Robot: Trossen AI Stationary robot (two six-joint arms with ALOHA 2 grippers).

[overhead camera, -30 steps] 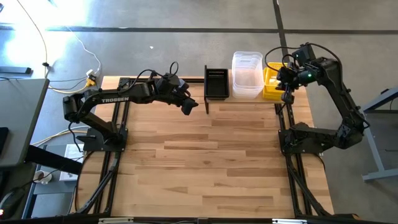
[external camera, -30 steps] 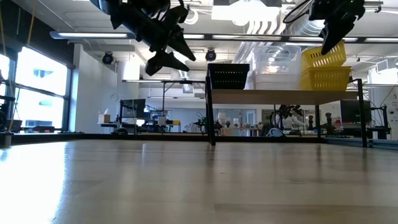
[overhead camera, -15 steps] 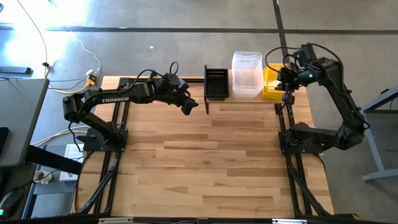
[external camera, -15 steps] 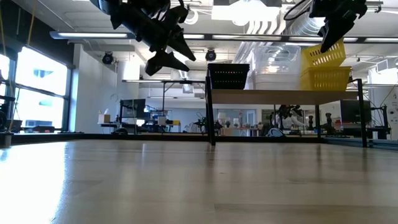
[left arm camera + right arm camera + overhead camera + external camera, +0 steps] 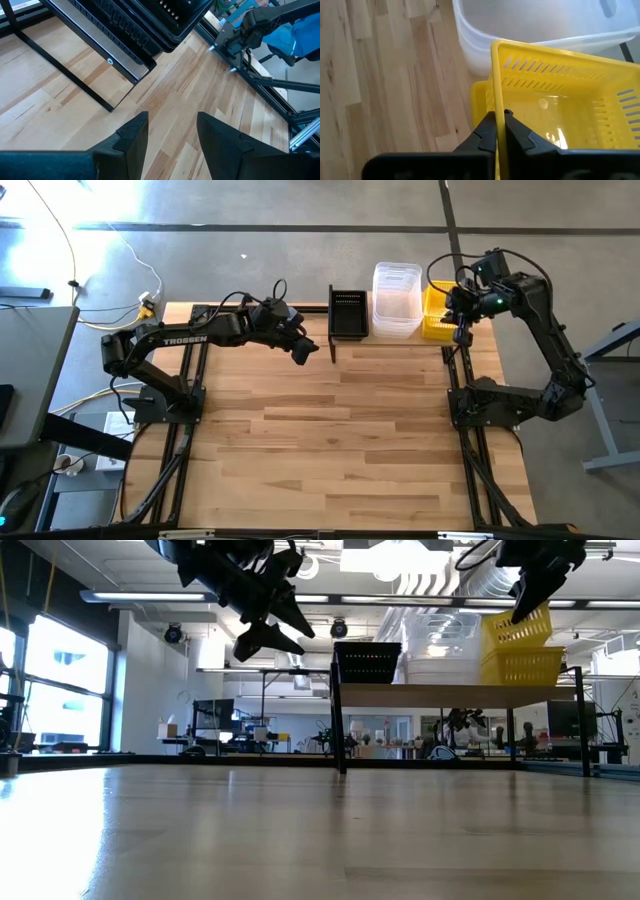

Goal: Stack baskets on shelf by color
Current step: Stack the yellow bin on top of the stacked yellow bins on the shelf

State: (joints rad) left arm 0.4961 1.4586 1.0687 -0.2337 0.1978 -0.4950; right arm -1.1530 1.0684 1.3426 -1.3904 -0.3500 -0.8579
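Over the shelf's [image 5: 455, 694] right end, my right gripper [image 5: 500, 131] pinches the tilted top yellow basket's [image 5: 555, 115] rim above the yellow stack [image 5: 522, 666]. I should level it, then lower straight to nest. My left gripper [image 5: 170, 132], jaws part open, waits beside the black baskets [image 5: 348, 313].

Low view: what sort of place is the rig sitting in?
Probably an open lab or workshop: exposed ceiling ducts, workbenches with equipment behind the table, large windows on one side.

High looks straight down, low level across the tabletop (both share the shelf [image 5: 390, 330]); wrist views sit close.
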